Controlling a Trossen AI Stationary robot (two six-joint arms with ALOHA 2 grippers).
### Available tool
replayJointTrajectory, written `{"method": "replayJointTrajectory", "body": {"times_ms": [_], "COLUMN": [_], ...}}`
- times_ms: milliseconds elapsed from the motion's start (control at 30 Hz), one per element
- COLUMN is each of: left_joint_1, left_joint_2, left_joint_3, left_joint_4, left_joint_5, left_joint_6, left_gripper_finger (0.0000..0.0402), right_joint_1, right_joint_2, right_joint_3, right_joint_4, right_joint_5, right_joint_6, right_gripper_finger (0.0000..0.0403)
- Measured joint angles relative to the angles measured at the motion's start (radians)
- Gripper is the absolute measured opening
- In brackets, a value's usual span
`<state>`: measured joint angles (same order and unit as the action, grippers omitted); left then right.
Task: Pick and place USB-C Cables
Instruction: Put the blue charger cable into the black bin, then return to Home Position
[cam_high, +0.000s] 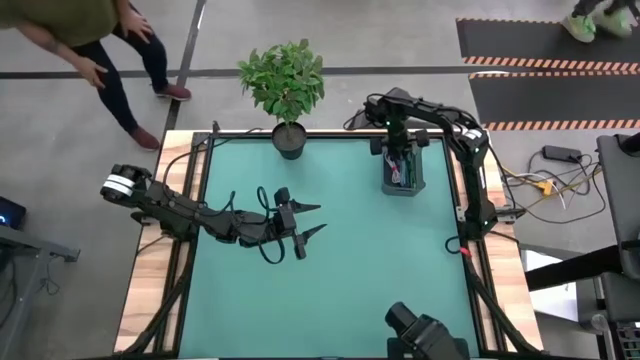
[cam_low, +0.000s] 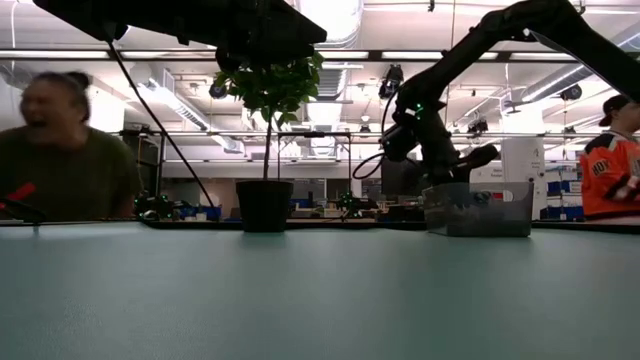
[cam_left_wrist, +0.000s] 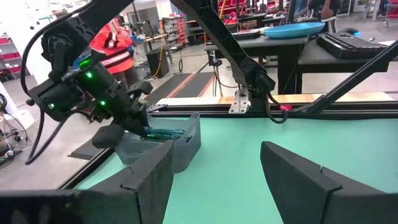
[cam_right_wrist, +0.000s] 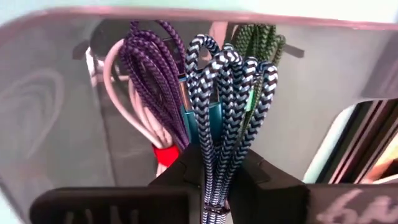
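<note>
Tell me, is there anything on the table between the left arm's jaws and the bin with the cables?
No. In the high view, only bare green table lies between the open left gripper and the bin. The left wrist view agrees.

Bright overhead lighting, blurred wrist close-up

The lower ends of the purple cable (cam_right_wrist: 152, 81) and the green cable (cam_right_wrist: 258, 40) are hidden behind the black-and-white braided cable (cam_right_wrist: 227, 99) (itself cut off at the picture's bottom edge). In the high view the bin's (cam_high: 402, 185) contents are too small to be seen in fine detail. The person (cam_low: 65, 150) beyond the table is blurred.
</note>
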<state>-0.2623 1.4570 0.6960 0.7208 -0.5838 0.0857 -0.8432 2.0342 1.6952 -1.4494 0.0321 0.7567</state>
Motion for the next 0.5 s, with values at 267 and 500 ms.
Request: {"method": "replayJointTrajectory", "body": {"times_ms": [267,500], "left_joint_1": [0.0,0.0], "left_joint_2": [0.0,0.0], "left_joint_3": [0.0,0.0], "left_joint_4": [0.0,0.0], "left_joint_5": [0.0,0.0], "left_joint_6": [0.0,0.0], "left_gripper_finger": [0.0222,0.0222], "right_joint_1": [0.016,0.019], "right_joint_2": [0.0,-0.003], "right_joint_3": [-0.01,-0.01], "right_joint_4": [-0.001,-0.021], "right_joint_5": [0.048,0.046], "right_joint_6": [-0.031,-0.052], "right_gripper_finger": [0.0085,0.0127]}}
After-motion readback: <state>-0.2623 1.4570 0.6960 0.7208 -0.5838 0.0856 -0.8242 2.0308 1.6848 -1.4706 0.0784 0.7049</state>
